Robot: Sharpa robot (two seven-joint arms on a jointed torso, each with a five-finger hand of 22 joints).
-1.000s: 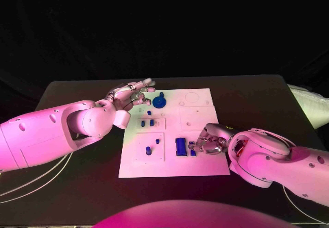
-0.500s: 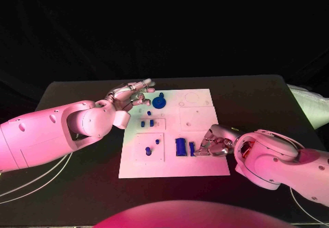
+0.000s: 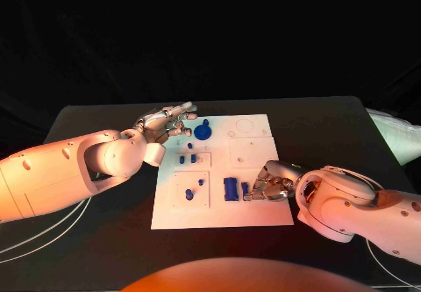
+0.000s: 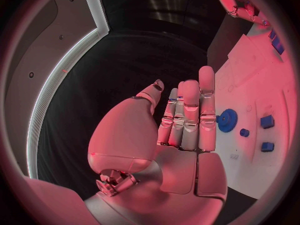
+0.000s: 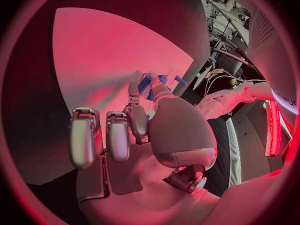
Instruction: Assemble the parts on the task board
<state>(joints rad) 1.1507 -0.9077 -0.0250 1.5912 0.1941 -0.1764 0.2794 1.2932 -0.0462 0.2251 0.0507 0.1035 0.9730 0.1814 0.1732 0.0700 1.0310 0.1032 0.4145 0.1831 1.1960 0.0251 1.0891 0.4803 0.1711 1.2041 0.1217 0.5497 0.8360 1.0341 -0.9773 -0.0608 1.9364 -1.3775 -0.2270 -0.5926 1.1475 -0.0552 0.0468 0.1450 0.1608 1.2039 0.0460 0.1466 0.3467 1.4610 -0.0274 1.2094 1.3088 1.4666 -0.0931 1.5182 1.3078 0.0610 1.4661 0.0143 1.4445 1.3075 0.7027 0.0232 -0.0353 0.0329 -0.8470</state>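
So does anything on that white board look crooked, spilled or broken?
Nothing stands out. The white board lies flat on the table, the blue pieces sit on it, and the round blue gear looks whole.

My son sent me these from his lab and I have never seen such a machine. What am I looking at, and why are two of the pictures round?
It is a robot with two white arms ending in silver hands, working at a black table. The square picture looks down from a camera on its head. The round ones come from fisheye cameras at each wrist, looking along that arm's own hand.

On the table lies a white task board with small blue parts: a round gear-like piece, a tall block and several little pegs.

The left hand hovers by the board's far corner, fingers apart, holding nothing. The right hand is at a small blue piece beside the tall block, fingertips on it; whether it truly grips it I cannot tell.
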